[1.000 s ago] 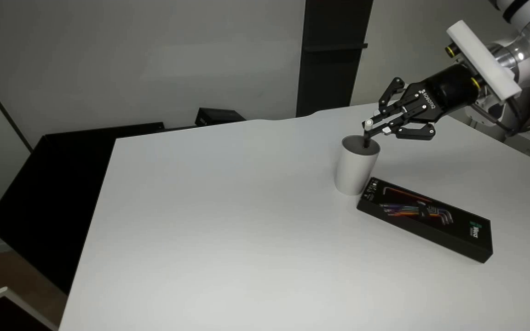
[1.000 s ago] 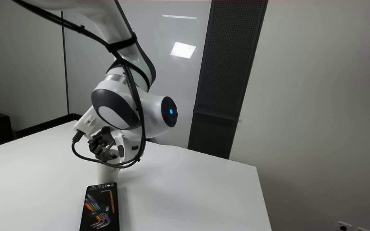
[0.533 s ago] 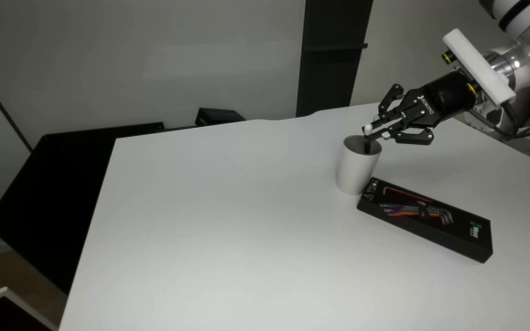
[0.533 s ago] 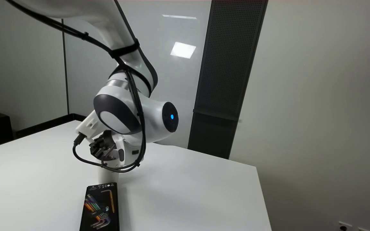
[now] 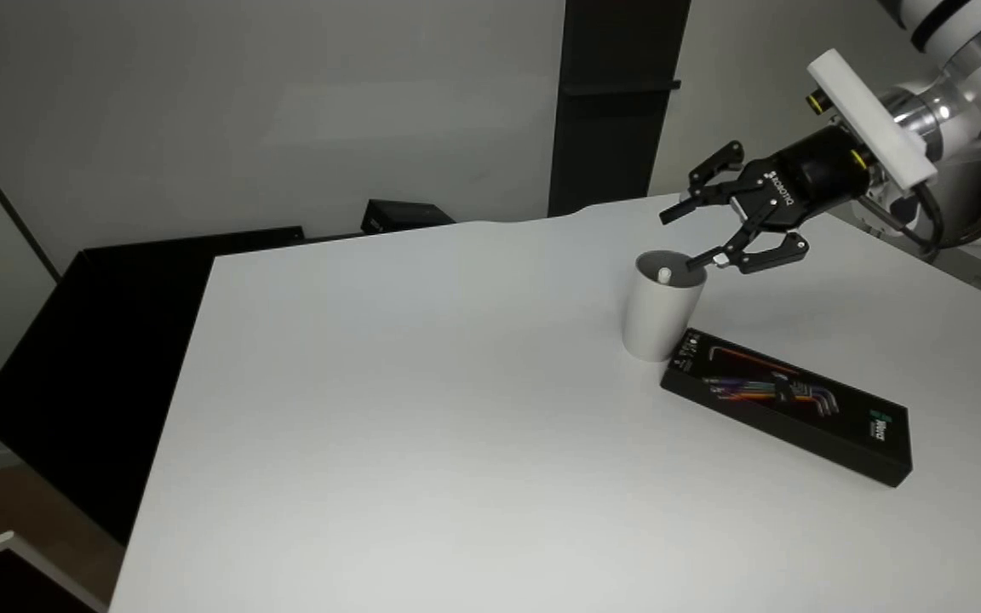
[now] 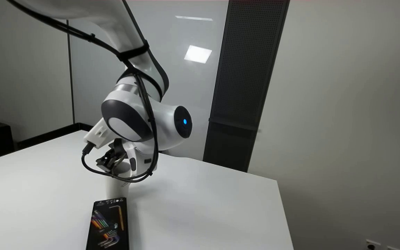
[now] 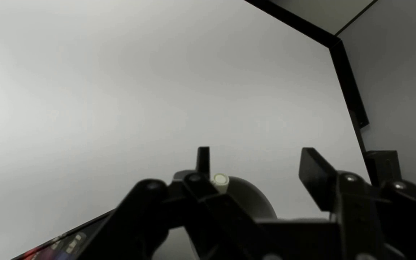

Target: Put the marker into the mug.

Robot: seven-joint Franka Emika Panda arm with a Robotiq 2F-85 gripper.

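Observation:
The white mug [image 5: 662, 315] stands upright on the table, its dark inside facing up in an exterior view. Inside it leans the marker, its white end [image 5: 665, 275] showing near the rim and its barrel hidden by the mug wall. My gripper [image 5: 678, 242] is just above the mug, tilted, with its fingers spread and nothing between them. One fingertip is low, by the mug's far rim. From the wrist, the marker's white end [image 7: 221, 179] appears beside the left finger [image 7: 203, 159]; whether they touch I cannot tell.
A flat black box [image 5: 788, 409] with tool pictures lies right beside the mug's base. The white table [image 5: 414, 409] spreads away to the left. Cables [image 6: 153, 139] loop along the arm near the mug. A dark panel [image 5: 618, 102] stands at the wall behind.
A second ago the fingers were shut on the marker over the mug. They lowered slightly, then opened, and the marker dropped deeper into the mug. The gripper has risen a little.

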